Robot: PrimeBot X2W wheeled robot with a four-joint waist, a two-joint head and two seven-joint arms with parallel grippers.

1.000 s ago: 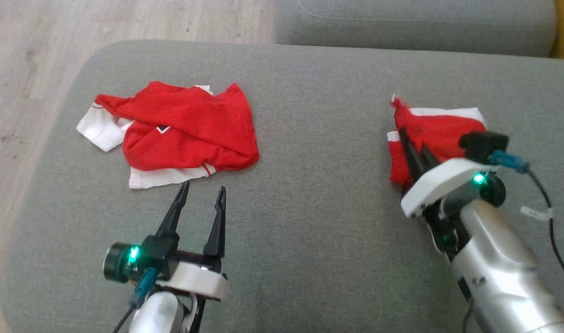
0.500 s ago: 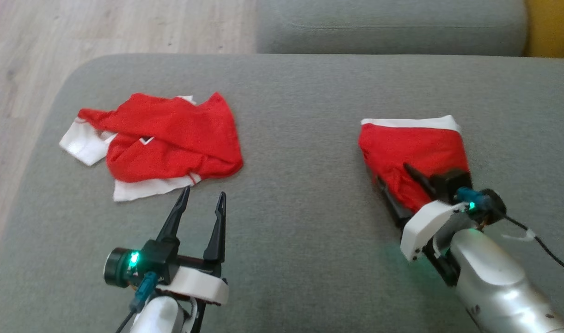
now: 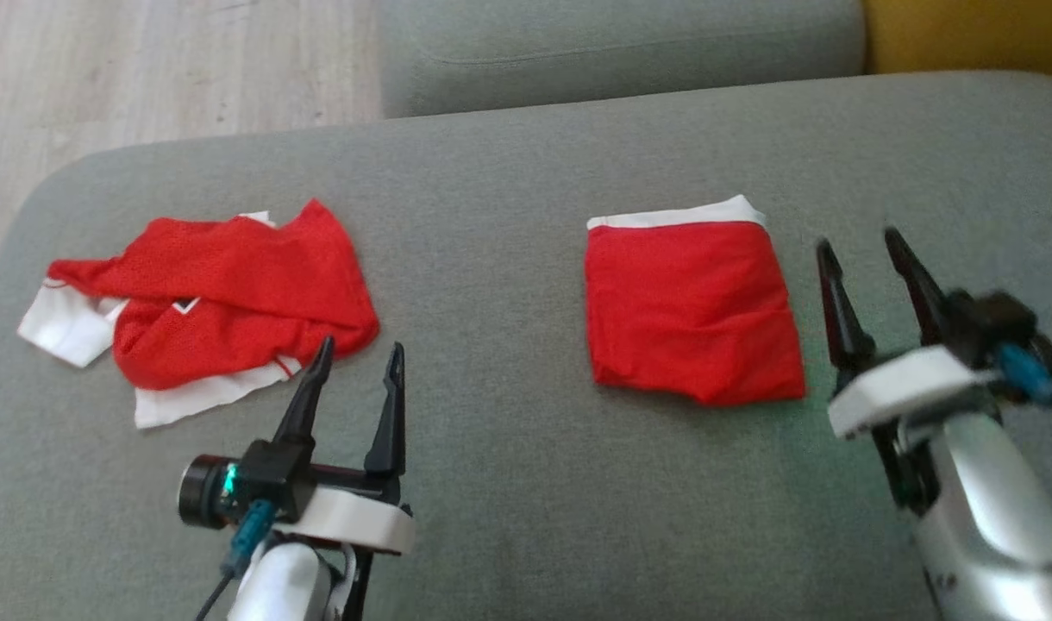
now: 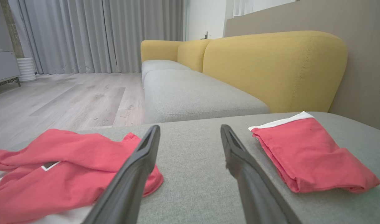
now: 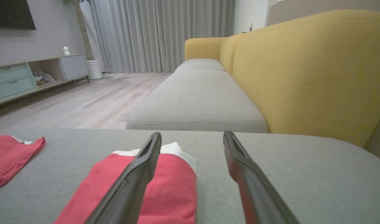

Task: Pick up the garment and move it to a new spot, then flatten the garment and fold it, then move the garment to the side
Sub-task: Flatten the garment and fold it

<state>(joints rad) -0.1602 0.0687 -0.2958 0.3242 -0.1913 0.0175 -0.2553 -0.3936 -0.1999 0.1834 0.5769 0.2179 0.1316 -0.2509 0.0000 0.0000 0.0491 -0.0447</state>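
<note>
A folded red garment [image 3: 690,319] with a white band at its far edge lies flat on the grey sofa cushion [image 3: 509,216]. My right gripper [image 3: 859,241] is open just to its right, clear of the cloth. In the right wrist view the folded garment [image 5: 165,193] lies under and left of the right gripper [image 5: 192,134]. A second, crumpled red-and-white garment [image 3: 233,293] lies at the left. My left gripper [image 3: 360,349] is open, its tips at that garment's near right edge. The left wrist view has the left gripper [image 4: 190,128] between the crumpled garment [image 4: 53,168] and the folded garment [image 4: 308,155].
The cushion's rounded left edge drops to a wooden floor [image 3: 147,69]. Another grey seat cushion [image 3: 621,43] continues behind, with a yellow backrest [image 4: 271,68] along the right side. Bare cushion lies between the two garments and in front of them.
My right gripper has opened and let go of the folded garment, which now lies flat; the gripper has drawn off to its right. The head camera has also turned, shifting the picture left.
</note>
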